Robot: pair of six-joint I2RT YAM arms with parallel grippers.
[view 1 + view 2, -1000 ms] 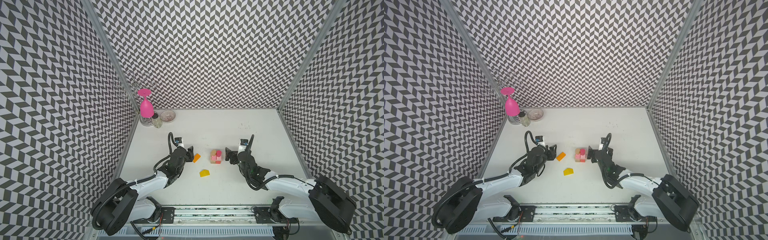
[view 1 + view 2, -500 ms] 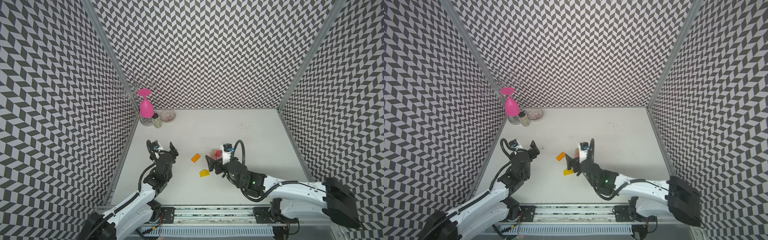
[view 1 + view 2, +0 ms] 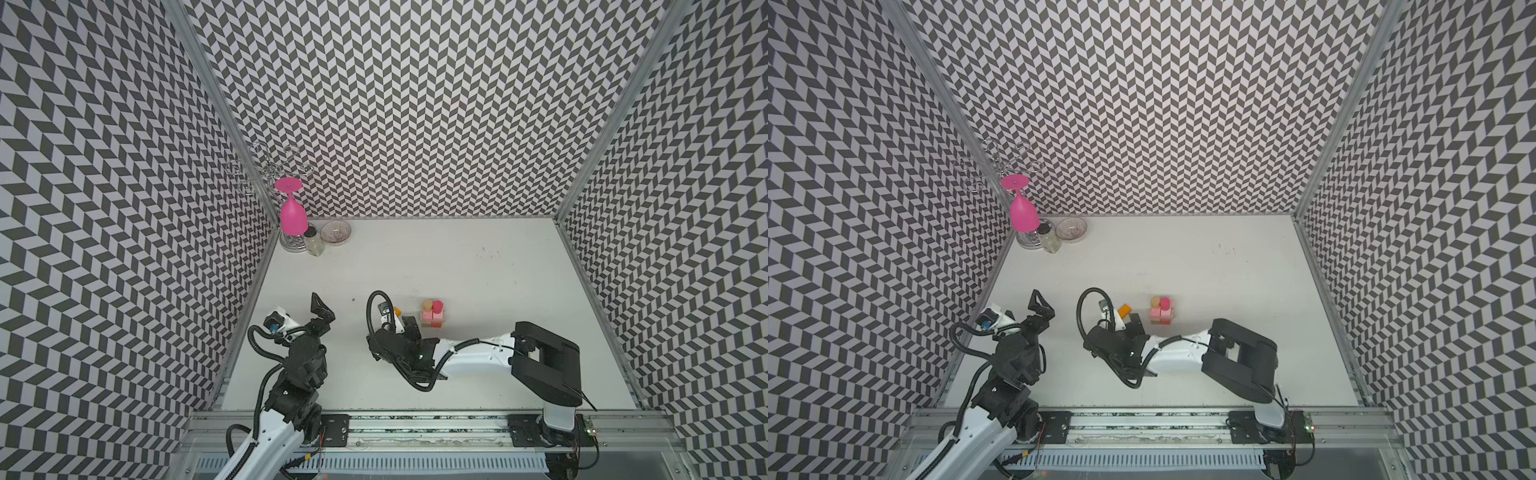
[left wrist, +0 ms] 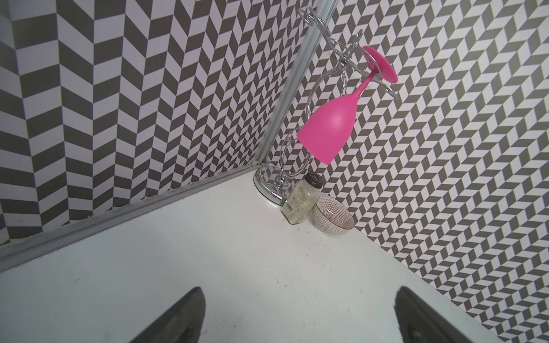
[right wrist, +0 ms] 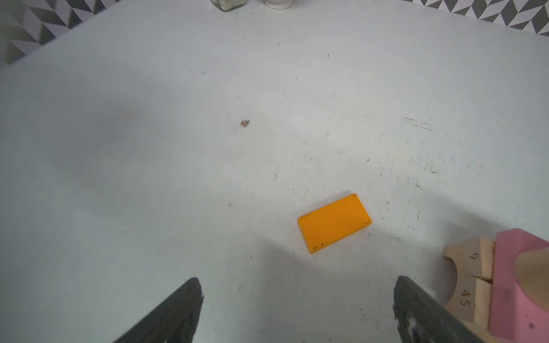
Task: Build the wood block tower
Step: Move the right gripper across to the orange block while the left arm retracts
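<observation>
At eleven o'clock on the table, in the far corner, stood one wire rack with one pink goblet hanging upside down from it, and one jar and one bowl just beside its base. Toward six o'clock from these the left gripper hung with its jaws spread wide and nothing between them; its wrist view took in that corner. Well apart, at its three o'clock, one orange block lay flat on the table. The right gripper sat just short of it, jaws equally wide and empty, touching nothing. In a top view the block lay at about eleven o'clock of the one finger that showed. One tower stood near the block's three o'clock, just beside that finger. In both top views it carried a tan cylinder and a deep pink cylinder side by side over pink blocks. Only the right wrist view showed the tan arch at its foot, with printed numbers, and both of that gripper's fingers
</observation>
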